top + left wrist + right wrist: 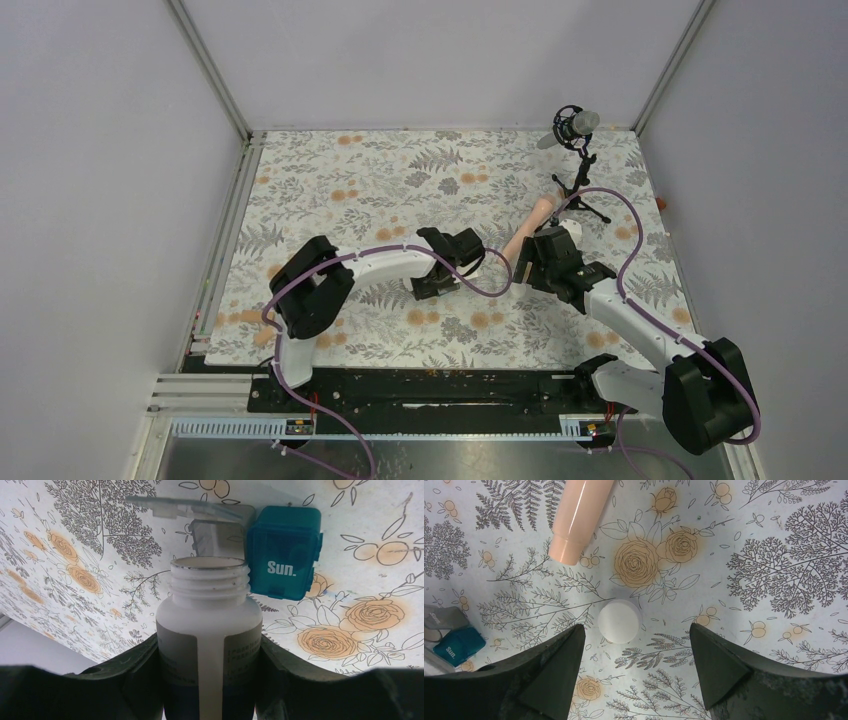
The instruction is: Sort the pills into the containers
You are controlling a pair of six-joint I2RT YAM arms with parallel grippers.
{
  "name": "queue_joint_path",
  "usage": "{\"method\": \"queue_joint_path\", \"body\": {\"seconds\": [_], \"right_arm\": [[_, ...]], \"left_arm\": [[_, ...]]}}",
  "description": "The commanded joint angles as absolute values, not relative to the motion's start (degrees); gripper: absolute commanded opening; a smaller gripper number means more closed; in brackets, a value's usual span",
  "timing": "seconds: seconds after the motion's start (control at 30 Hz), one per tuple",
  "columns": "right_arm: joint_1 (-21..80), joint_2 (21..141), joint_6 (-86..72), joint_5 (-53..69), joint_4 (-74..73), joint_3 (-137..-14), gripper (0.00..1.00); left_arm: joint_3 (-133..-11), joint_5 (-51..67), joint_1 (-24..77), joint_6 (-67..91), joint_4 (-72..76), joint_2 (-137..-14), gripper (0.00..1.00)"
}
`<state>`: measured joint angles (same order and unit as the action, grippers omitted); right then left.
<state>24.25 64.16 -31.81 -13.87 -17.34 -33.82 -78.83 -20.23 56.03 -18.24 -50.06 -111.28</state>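
Inside a booth of plain pale-grey walls, framed by slim metal corner posts. Surface is covered by a white cloth printed with grey ferns and orange roses, and the cloth lies flat. A black base plate along the near edge carries both arms.

Left arm, white with black joints and a purple cable, reaches to mid-surface. Left jaws are clamped on a white plastic bottle, one finger on each side of its grey-and-dark-blue label. Its threaded neck is bare and its mouth open; contents not visible.

Right arm angles in from the near right corner. Right jaws stand wide apart, holding nothing, poised above the cloth.

Black microphone on a tripod stand is at the far right, near the wall.

Peach-coloured plastic tube lies on the cloth between the microphone and the right jaws.

Teal cube-shaped box, marked "Sun." in white, sits on the cloth just beyond the bottle's mouth, to its right in the left wrist view. Its lid is shut; the clear hinged lid of the greyish box beside it is flipped open and stretches out to the left.

Round white cap rests on the cloth, well apart from the bottle. The right wrist view shows it below the gap between the right jaws, nearer the left finger.

Tiny orange specks dot the black plate's far edge, too small to identify.
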Motion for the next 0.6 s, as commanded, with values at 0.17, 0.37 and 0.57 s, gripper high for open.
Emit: {"method": "queue_joint_path", "body": {"seconds": [0.17,0.37,0.57], "right_arm": [[23.63,64.53,-31.60,-13.62,-16.59,-33.83,0.84],[23.61,64.79,-31.59,-13.49,-16.60,-33.89,0.84],[23.56,64.81,-31.55,-13.35,-16.57,-33.87,0.84]], "left_arm": [[-81.25,-23.05,56.34,-18.93,-51.42,-111.88,0.00],[-82.42,-25.00,56.43,-18.82,-54.06,-113.39,0.00],[-82.58,-25.01,56.58,-18.72,-54.60,-113.74,0.00]]}}
